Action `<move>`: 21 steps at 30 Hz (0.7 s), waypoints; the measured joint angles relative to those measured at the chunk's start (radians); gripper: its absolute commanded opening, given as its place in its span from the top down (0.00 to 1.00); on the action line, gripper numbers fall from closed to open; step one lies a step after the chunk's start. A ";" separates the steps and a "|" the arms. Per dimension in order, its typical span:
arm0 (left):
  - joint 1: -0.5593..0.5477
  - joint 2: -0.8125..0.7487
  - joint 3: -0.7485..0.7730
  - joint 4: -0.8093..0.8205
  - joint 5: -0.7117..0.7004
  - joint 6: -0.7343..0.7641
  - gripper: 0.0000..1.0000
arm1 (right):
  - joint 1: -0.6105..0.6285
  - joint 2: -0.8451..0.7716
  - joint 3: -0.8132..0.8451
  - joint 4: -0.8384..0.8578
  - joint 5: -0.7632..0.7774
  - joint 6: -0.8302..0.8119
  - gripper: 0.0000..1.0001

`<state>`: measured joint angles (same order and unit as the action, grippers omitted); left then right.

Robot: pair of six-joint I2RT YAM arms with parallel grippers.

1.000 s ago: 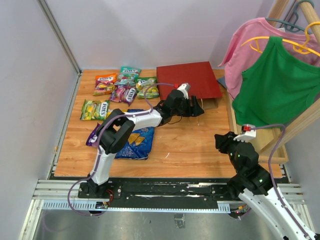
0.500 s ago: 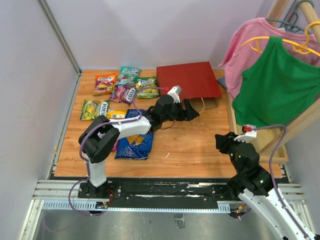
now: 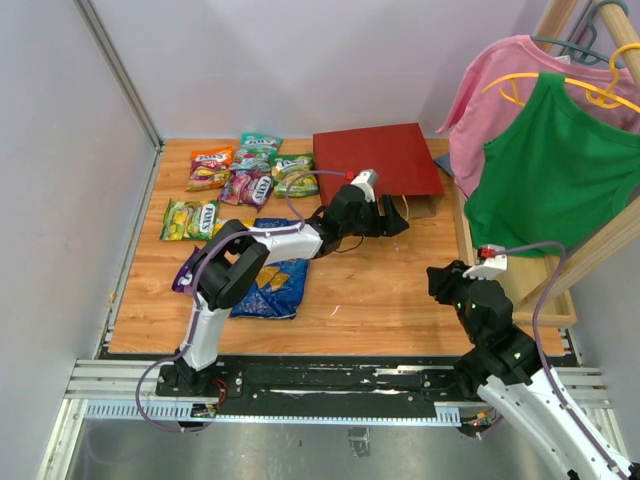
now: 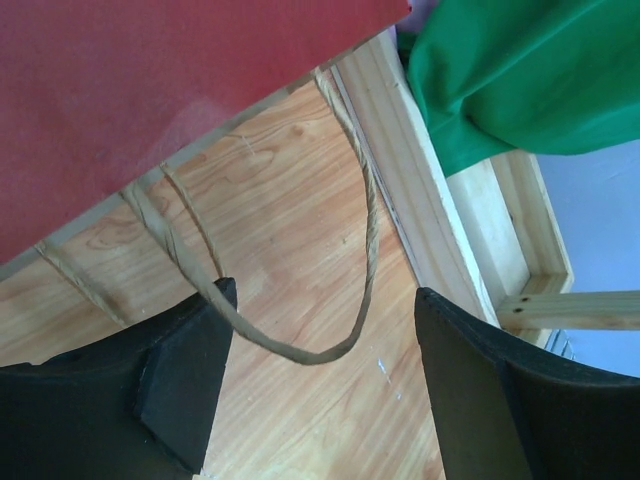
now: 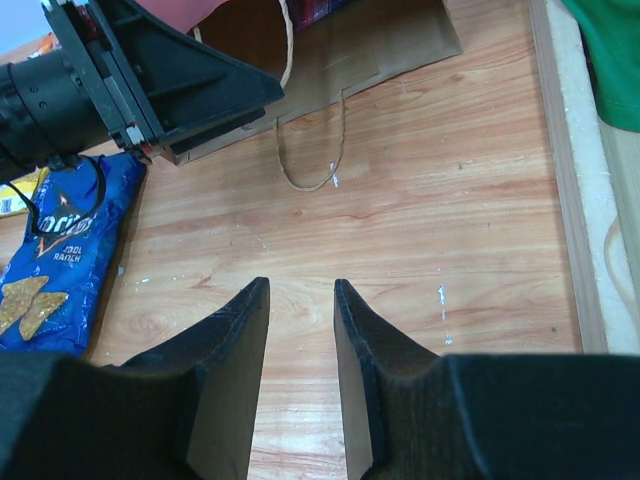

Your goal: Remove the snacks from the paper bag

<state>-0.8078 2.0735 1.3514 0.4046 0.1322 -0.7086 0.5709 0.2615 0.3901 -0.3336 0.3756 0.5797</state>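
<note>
Left gripper moved back to the paper bag handle, jaws apart; right gripper narrowly apart, empty; Doritos bag reads "COOL RANCH".

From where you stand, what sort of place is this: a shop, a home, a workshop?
Probably a robot test booth, dressed up with household things. Two arms are bolted to a metal rail at the edge of a walled-in table; snacks, a paper bag and hung shirts look like props.
</note>
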 measured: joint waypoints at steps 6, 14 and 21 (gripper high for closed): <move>0.000 0.003 0.064 -0.047 -0.031 0.026 0.38 | -0.022 0.014 -0.002 0.030 -0.019 -0.005 0.66; 0.001 0.005 0.142 -0.109 -0.059 0.070 0.99 | -0.061 0.044 -0.012 0.075 -0.062 -0.005 0.66; 0.010 0.005 0.175 -0.150 -0.059 0.086 1.00 | -0.121 0.198 -0.051 0.204 -0.148 0.000 0.59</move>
<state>-0.7979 2.0781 1.5261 0.2543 0.0734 -0.6224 0.4496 0.4591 0.3389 -0.1295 0.2272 0.5800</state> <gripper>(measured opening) 0.020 0.339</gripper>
